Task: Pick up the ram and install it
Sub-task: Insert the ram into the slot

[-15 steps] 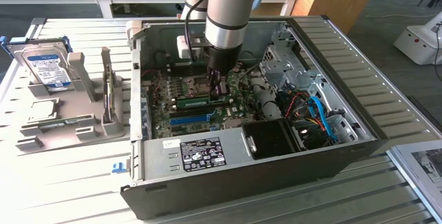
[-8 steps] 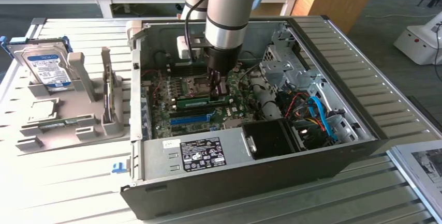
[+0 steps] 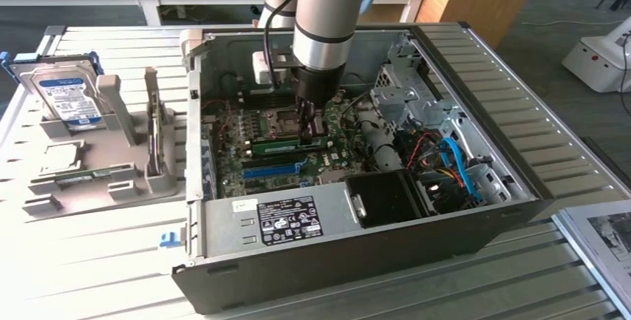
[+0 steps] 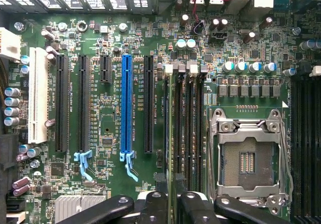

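Exterior view: inside an open computer case [image 3: 473,69] lying on a slatted tabletop [image 3: 99,261], the robot's claw [image 3: 310,129] stands directly over the ram [image 3: 288,143]. The ram sits on edge across the motherboard, between the processor socket [image 3: 279,122] and the blue slot [image 3: 268,170]. Whether the claw grips the stick or has let go cannot be told.

Wrist view: the ram [image 4: 171,143] shows edge-on in the bank of memory slots. It runs up from the claw [image 4: 173,206], with the blue slot [image 4: 126,103] to one side and the processor socket [image 4: 248,158] to the other. The likely danger is a half-seated stick. If one end rides high, any lift or sideways drag by the claw could tilt it out of the slot or strain the slot. The socket lever close by could also be knocked.
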